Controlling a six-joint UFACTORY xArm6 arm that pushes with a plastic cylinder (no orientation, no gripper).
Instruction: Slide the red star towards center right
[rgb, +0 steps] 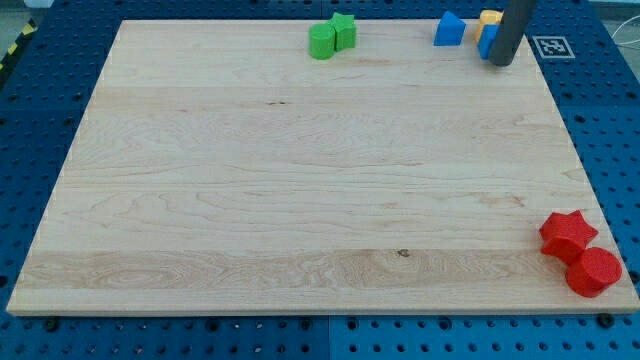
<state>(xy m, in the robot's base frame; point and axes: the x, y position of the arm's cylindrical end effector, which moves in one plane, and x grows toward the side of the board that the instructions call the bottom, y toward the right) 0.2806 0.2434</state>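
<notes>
The red star (568, 234) lies at the board's bottom right corner, touching a red round block (594, 272) just below and to its right. My tip (502, 62) is at the view's top right, far above the red star, right beside a blue block (487, 40) and a yellow block (489, 18) that the rod partly hides.
A blue block (449, 30) with a peaked top sits left of my tip. A green star (343, 31) and a green round block (322, 42) touch at the top middle. The wooden board (300, 180) lies on a blue pegboard; a marker tag (552, 46) is at the top right.
</notes>
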